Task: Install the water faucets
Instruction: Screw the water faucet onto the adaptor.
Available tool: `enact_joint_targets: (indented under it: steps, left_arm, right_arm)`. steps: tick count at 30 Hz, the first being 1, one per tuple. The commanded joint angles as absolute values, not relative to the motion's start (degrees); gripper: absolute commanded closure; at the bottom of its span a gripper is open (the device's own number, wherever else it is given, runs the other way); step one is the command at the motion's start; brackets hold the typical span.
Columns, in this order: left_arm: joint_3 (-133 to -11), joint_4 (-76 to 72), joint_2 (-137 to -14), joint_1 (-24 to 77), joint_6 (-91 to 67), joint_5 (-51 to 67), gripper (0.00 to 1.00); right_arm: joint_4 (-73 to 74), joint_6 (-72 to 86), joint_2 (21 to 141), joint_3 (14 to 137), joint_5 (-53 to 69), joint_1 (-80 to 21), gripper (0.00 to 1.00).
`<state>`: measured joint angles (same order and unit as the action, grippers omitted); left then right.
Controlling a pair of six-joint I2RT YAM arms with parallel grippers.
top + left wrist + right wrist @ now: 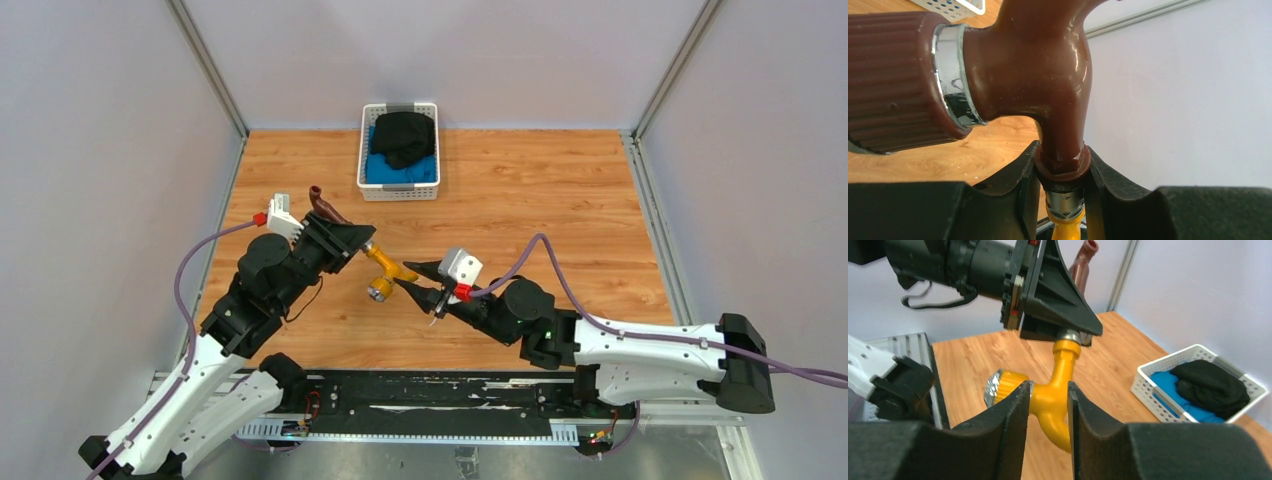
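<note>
Top external: one brown faucet (pixel 322 204), one yellow faucet (pixel 386 267), only the brown one gripped.

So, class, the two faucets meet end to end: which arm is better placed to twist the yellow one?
Probably the right: the right gripper is open around the yellow faucet, while the left gripper clamps the brown faucet at its collar, bracing it.

Count, this moment:
- Faucets: 2. One brown faucet (pixel 1048 85), one yellow faucet (pixel 1053 395).
- Arms: 2. Left arm (pixel 190 390), right arm (pixel 640 350).
- Tools: 2, one per arm. Left tool (pixel 1063 165), right tool (pixel 1048 390).
- Purple cables (pixel 541 238): 2, one per arm.
- White basket (pixel 363 165): 1.
- Cloths in it: 2. One black cloth (pixel 405 138), one blue cloth (pixel 400 172).
- Worktop (pixel 560 200): 1.
</note>
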<state>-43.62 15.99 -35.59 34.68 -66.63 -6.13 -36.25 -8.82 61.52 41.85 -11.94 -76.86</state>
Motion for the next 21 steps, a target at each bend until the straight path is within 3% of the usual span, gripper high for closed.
enact_joint_targets:
  steps: [1,6,10,14,21]
  left_arm:
    - [-46.2,14.7,-34.3,34.7,-66.1,-8.1,1.0]
    - [-46.4,15.6,-34.8,34.7,-66.2,-8.1,1.0]
    - [-48.0,17.3,-36.3,34.7,-66.4,-7.4,1.0]
    - [-50.3,19.4,-37.9,34.8,-66.2,-7.0,1.0]
    - [-49.7,18.6,-38.2,34.7,-66.7,-6.4,1.0]
  right_arm:
    - [-26.0,-19.5,58.4,43.5,-12.2,-77.3,0.62]
    - [-31.3,-44.2,55.8,36.3,-19.7,-84.0,0.49]
    - [-40.6,-61.2,60.3,33.9,-29.6,-88.0,0.42]
    - [-56.8,-75.6,69.2,32.2,-35.5,-89.5,0.34]
    - [-90.0,-92.4,86.5,34.7,-39.1,-89.6,0.32]
